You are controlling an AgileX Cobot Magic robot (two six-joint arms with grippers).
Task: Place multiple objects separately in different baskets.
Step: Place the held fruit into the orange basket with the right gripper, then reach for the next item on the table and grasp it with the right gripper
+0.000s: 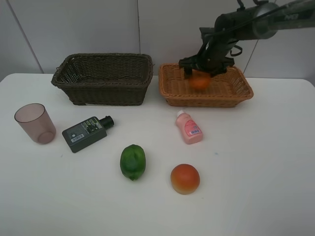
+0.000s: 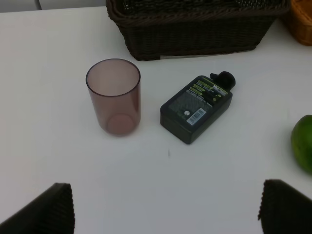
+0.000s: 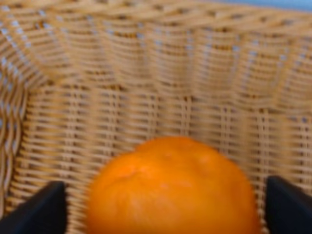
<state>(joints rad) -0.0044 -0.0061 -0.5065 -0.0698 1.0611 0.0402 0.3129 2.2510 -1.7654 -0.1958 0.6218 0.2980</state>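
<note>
The orange tangerine (image 1: 199, 79) lies in the light orange-tan basket (image 1: 241, 93), at its left part. My right gripper (image 1: 205, 68) hangs just above it, jaws open; in the right wrist view the tangerine (image 3: 173, 190) sits between the spread fingertips (image 3: 41, 207) without touching them. The dark-brown basket (image 1: 103, 78) stands to the left. On the table lie the mauve cup (image 1: 35, 123), the dark-green bottle (image 1: 86, 132), the green fruit (image 1: 133, 161), the pink bottle (image 1: 189, 127) and the red-orange fruit (image 1: 185, 178). My left gripper (image 2: 165, 214) is open over the table near the cup (image 2: 113, 95) and the bottle (image 2: 197, 107).
The white table (image 1: 256, 172) ends at the white wall behind the baskets. The green fruit's edge (image 2: 303, 144) shows in the left wrist view, with the dark basket (image 2: 195, 29) beyond the cup.
</note>
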